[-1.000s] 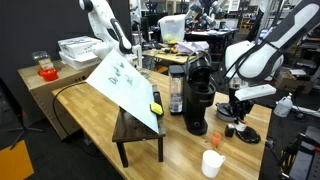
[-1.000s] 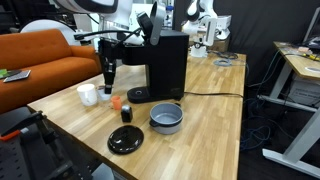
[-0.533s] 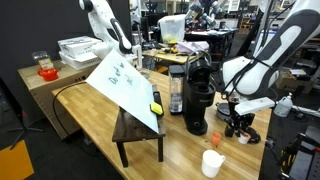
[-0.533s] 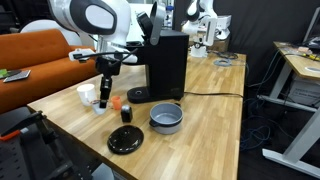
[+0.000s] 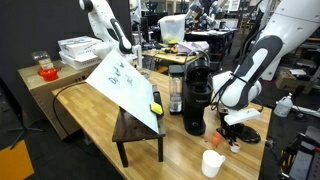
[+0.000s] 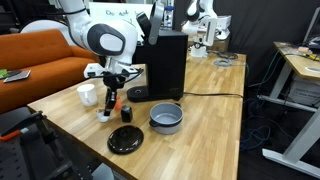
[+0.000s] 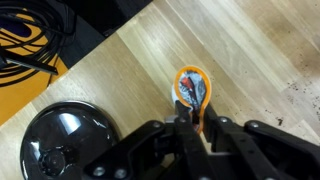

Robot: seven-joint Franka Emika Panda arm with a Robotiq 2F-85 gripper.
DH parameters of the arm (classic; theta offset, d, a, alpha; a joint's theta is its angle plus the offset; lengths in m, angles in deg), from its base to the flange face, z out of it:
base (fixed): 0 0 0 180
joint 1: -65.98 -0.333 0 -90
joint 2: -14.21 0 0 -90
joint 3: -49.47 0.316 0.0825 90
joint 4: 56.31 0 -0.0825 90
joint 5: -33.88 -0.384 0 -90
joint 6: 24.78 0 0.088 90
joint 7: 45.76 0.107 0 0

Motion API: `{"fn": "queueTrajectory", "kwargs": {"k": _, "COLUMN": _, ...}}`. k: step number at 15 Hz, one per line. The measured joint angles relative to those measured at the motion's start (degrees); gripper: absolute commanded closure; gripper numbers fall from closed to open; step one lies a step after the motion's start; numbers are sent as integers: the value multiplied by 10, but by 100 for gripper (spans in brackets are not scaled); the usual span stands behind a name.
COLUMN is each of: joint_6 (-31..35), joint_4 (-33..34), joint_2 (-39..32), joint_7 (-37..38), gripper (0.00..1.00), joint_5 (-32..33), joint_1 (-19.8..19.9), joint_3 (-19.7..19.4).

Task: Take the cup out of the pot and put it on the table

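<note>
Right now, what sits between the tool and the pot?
A small dark item stands on the table between the tool and the pot, as an exterior view shows; the rest is bare wood.

In an exterior view the camera stands well back in the room. It looks past a dark stool [image 5: 138,130] to the tabletop [image 5: 180,160], with the coffee machine [image 5: 198,95] mid-picture and the arm [image 5: 250,75] to its right. In an exterior view from much nearer, the camera sits just above the tabletop's [image 6: 210,110] near corner and faces that machine [image 6: 165,65] from another side, the arm [image 6: 105,40] to its left. Both exterior views share machine, arm and tabletop. The wrist view looks steeply down from close by, the jaws entering from the bottom edge. It shares the black disc [image 7: 65,140] with the nearer exterior view [image 6: 126,141].
</note>
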Motion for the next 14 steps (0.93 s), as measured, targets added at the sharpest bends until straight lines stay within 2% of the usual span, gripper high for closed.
{"fn": "queueTrajectory", "kwargs": {"k": 3, "joint_6": 1, "joint_4": 4, "joint_2": -1, "joint_7": -11, "gripper": 38, "joint_5": -5, "joint_1": 5, "joint_3": -2}}
{"fn": "queueTrajectory", "kwargs": {"k": 8, "joint_6": 1, "joint_4": 16, "joint_2": 0, "joint_7": -28, "gripper": 1, "joint_5": -5, "joint_1": 13, "joint_3": -9}}
{"fn": "queueTrajectory", "kwargs": {"k": 14, "joint_6": -9, "joint_4": 9, "joint_2": 32, "joint_7": -63, "gripper": 0, "joint_5": -6, "joint_1": 26, "joint_3": -10}}
